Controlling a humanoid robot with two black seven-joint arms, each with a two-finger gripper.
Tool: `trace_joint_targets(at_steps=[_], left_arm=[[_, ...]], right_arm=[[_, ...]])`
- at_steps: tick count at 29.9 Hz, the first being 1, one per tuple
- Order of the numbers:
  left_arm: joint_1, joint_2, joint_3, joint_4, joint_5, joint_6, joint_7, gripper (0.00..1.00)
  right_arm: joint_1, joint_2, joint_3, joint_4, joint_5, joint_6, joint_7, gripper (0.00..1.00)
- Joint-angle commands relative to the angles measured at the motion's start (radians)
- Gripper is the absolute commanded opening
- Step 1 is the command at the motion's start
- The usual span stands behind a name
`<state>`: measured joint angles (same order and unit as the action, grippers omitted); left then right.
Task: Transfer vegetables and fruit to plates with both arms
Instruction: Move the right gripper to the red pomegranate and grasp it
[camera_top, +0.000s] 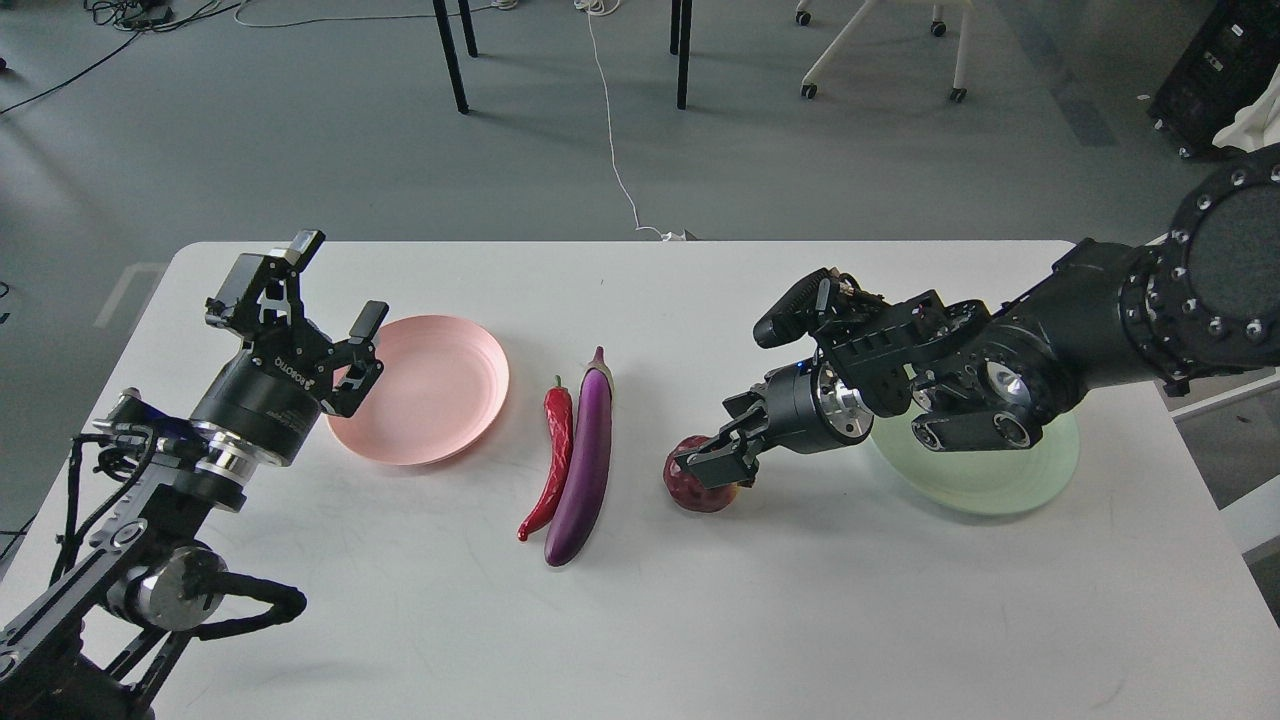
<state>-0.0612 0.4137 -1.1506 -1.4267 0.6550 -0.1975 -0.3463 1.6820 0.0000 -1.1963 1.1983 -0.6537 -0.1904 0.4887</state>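
- While the pomegranate (697, 488) sits on the white tabletop (800, 620) just right of centre, the right end effector (718, 460) comes down on it from its 2 o'clock side, black fingers over its top; whether they are actually gripping cannot be told.
- At the pomegranate's 9 o'clock, a little apart, lies the purple eggplant (584, 465), lengthwise with its stem end toward 12 o'clock.
- Right against the eggplant's left side lies the red chili pepper (550, 458), shorter and curved, running the same way.
- At 10 o'clock from the chili, just beside it, rests the pink plate (430, 395), with nothing on its visible surface.
- At 3 o'clock from the pomegranate sits the mint green plate (985, 475), partly covered by the right arm's wrist.
- Over the pink plate's 9 o'clock rim hangs the left end effector (325, 310), raised above the tabletop, fingers spread wide with nothing between them.
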Motion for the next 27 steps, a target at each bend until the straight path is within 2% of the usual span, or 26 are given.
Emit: trace_joint_targets(at_steps=[1, 14, 17, 18, 20, 21, 27], left_arm=[[0.004, -0.003, 0.0, 0.0, 0.0, 0.0, 0.0, 0.99], [0.014, -0.006, -0.006, 0.0, 0.0, 0.0, 0.0, 0.99], [0.015, -0.006, -0.008, 0.0, 0.0, 0.001, 0.0, 0.99], [0.015, -0.006, -0.008, 0.0, 0.0, 0.001, 0.0, 0.99], [0.015, -0.006, -0.008, 0.0, 0.002, 0.001, 0.0, 0.99], [0.015, -0.006, -0.008, 0.0, 0.002, 0.0, 0.0, 0.99], [0.015, -0.006, -0.008, -0.003, 0.0, 0.001, 0.0, 0.99]], right_arm=[[-0.01, 0.0, 0.001, 0.001, 0.0, -0.007, 0.0, 0.93], [-0.067, 0.0, 0.001, -0.008, 0.0, -0.044, 0.0, 0.91], [-0.07, 0.0, 0.004, -0.006, 0.0, -0.044, 0.0, 0.8], [-0.07, 0.0, 0.004, -0.006, 0.0, -0.044, 0.0, 0.72], [-0.071, 0.0, 0.004, -0.006, -0.001, -0.044, 0.0, 0.5], [-0.07, 0.0, 0.004, -0.006, -0.001, -0.044, 0.0, 0.43], [-0.053, 0.0, 0.006, 0.001, -0.01, -0.057, 0.0, 0.42]])
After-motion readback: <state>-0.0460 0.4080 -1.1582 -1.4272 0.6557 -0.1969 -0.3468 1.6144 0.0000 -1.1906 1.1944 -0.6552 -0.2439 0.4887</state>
